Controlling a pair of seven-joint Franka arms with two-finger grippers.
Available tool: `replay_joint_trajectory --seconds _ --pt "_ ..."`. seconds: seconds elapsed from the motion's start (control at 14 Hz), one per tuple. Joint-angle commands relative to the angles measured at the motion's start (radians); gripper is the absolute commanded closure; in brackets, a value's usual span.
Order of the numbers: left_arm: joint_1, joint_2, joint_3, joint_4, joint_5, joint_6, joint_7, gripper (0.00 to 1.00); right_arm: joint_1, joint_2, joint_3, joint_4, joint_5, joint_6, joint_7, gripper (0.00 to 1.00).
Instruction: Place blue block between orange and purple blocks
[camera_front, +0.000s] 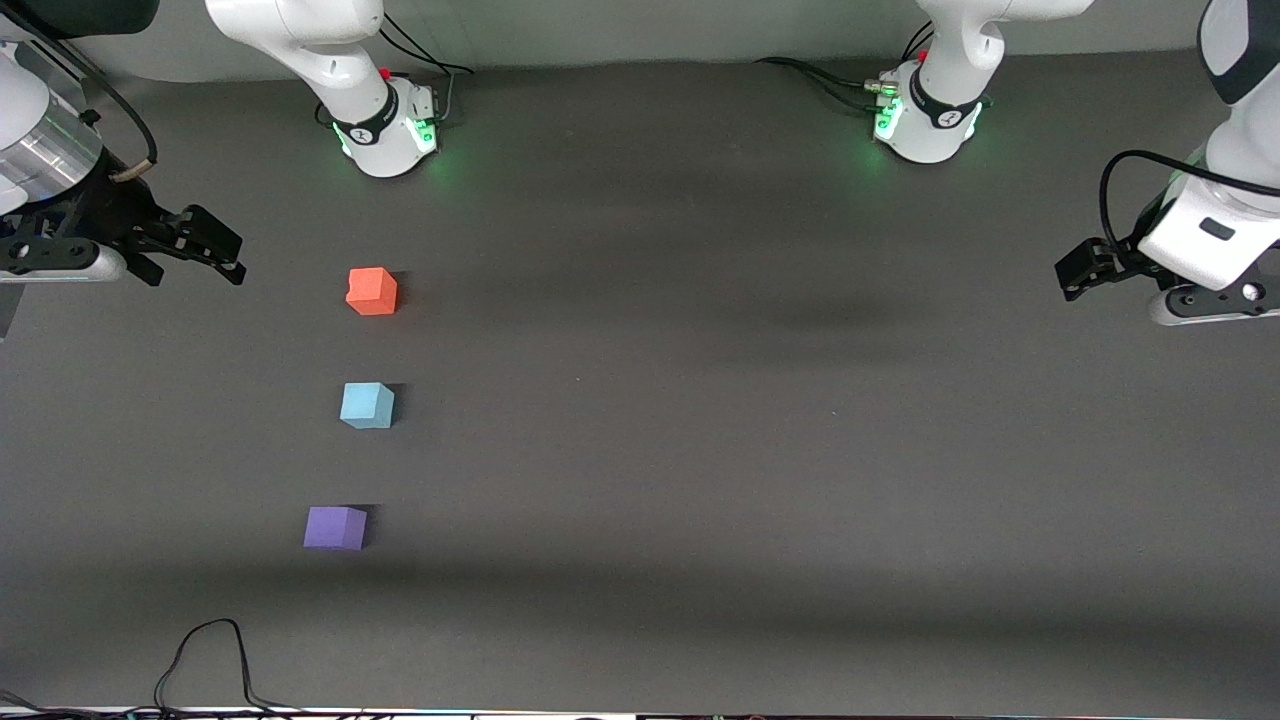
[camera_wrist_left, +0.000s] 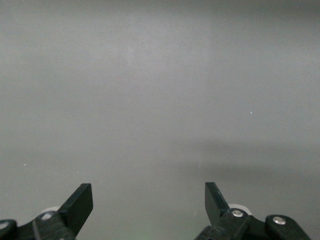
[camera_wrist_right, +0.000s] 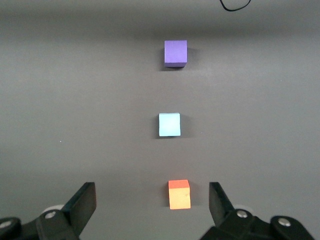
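Three foam cubes stand in a line toward the right arm's end of the table. The orange block (camera_front: 372, 291) is farthest from the front camera, the blue block (camera_front: 366, 405) sits in the middle, and the purple block (camera_front: 335, 527) is nearest. All three show in the right wrist view: orange (camera_wrist_right: 179, 194), blue (camera_wrist_right: 169, 124), purple (camera_wrist_right: 175, 52). My right gripper (camera_front: 215, 255) is open and empty, raised over the table's edge beside the orange block. My left gripper (camera_front: 1075, 272) is open and empty, raised over the left arm's end of the table, seeing only bare table (camera_wrist_left: 160, 100).
A black cable (camera_front: 215, 655) loops on the table near the front edge, nearer to the camera than the purple block; it also shows in the right wrist view (camera_wrist_right: 235, 6). The two arm bases (camera_front: 385, 130) (camera_front: 925, 120) stand along the back edge.
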Motion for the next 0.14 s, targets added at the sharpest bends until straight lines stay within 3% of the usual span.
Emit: replay_joint_trajectory --seconds 0.0,0.07 --pt "0.013 -0.015 0.008 0.009 -0.022 -0.006 -0.005 0.00 -0.002 0.009 -0.003 0.025 0.019 -0.036 -0.015 0.00" --pt "0.015 -0.015 0.008 0.011 -0.025 -0.007 0.008 0.00 -0.002 0.009 -0.003 0.025 0.019 -0.036 -0.015 0.00"
